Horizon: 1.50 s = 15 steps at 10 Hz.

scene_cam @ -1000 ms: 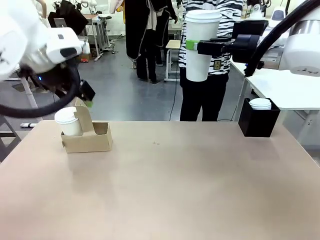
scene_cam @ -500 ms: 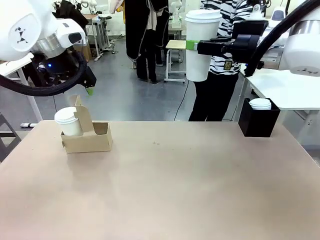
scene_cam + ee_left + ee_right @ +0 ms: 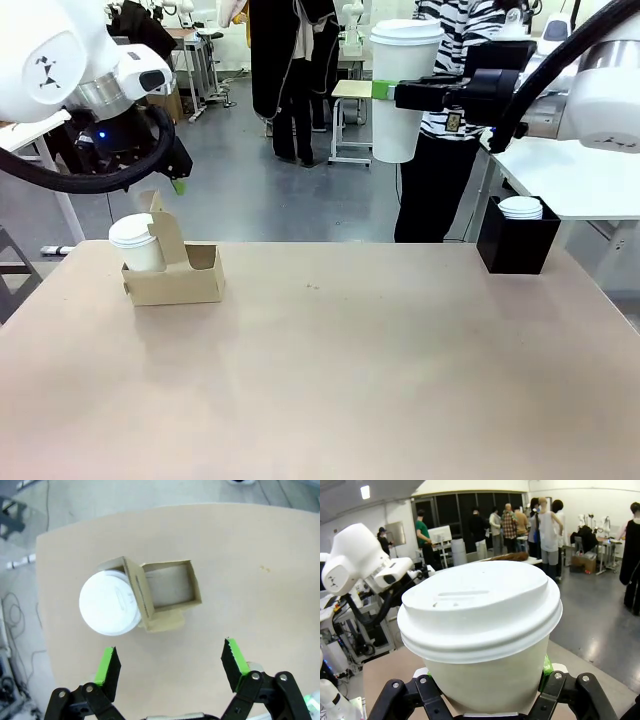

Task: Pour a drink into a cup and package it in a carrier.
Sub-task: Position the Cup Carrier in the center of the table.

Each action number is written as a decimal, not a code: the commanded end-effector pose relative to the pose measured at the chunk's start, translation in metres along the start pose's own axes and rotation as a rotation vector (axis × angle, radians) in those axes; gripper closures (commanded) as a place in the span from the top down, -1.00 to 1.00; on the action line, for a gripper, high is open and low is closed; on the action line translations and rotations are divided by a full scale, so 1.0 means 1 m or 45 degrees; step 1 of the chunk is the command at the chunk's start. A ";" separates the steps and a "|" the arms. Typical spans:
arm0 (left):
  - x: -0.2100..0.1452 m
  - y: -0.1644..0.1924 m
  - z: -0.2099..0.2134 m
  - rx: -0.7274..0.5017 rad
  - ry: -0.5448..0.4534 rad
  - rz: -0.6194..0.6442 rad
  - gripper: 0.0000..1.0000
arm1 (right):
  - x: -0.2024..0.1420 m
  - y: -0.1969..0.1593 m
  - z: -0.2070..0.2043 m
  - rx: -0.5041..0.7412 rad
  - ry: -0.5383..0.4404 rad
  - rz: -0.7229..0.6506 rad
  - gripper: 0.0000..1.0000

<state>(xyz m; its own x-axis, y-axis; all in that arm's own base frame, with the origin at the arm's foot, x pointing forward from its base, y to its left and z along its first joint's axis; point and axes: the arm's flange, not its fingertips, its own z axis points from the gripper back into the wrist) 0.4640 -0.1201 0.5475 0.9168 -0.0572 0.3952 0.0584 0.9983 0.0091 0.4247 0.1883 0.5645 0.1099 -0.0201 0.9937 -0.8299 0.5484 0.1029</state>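
Upper left of the front view: left gripper (image 3: pixel 177 183) (image 3: pixel 170 659) hangs above the carrier (image 3: pixel 182 280) (image 3: pixel 172 586). Its fingers are spread wide, with nothing between them.

Left part of the table (image 3: pixel 350 400): brown cardboard carrier, boxy, with an upright handle tab in the middle. First cup (image 3: pixel 135 245) (image 3: pixel 109 607) sits in one slot, white paper with a white domed lid. The neighbouring slot is open.

Top centre: right gripper (image 3: pixel 392 92) (image 3: pixel 485 682) is clamped on the second cup (image 3: pixel 402 95) (image 3: pixel 480 625). This cup is tall, white, tapered and lidded, held upright high over the table, well apart from the carrier.

Right edge: black box (image 3: pixel 517 245) holding white lids (image 3: pixel 520 207).
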 end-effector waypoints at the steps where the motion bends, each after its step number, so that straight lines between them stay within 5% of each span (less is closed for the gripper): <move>1: 0.029 0.008 -0.013 0.014 0.059 0.172 1.00 | 0.003 0.000 -0.006 -0.003 -0.035 -0.001 0.60; 7: 0.056 0.031 -0.066 0.041 0.183 0.358 1.00 | 0.003 0.000 -0.006 -0.003 -0.035 -0.001 0.60; 8: 0.054 0.031 -0.068 0.052 0.195 0.370 -0.18 | 0.003 0.000 -0.006 -0.003 -0.035 -0.001 0.60; 9: 0.053 0.030 -0.067 0.054 0.183 0.379 -0.19 | 0.003 0.000 -0.006 -0.003 -0.035 -0.001 0.60; 10: 0.051 0.028 -0.064 0.056 0.179 0.378 -1.00 | 0.003 0.000 -0.006 -0.003 -0.035 -0.001 0.60; 12: 0.051 0.028 -0.063 0.059 0.176 0.369 -1.00 | 0.003 0.000 -0.006 -0.003 -0.035 -0.001 0.60; 13: 0.050 0.028 -0.063 0.065 0.183 0.368 -0.72 | 0.003 0.000 -0.006 -0.003 -0.035 -0.001 0.60; 15: 0.051 0.028 -0.066 0.072 0.186 0.367 -1.00 | 0.003 0.000 -0.006 -0.003 -0.035 -0.001 0.60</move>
<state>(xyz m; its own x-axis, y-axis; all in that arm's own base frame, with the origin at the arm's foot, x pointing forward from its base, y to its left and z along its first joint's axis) 0.5388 -0.0954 0.5061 0.9443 0.2124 0.2514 -0.2046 0.9772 -0.0571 0.4251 0.1880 0.5645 0.1098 -0.0203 0.9937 -0.8295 0.5490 0.1029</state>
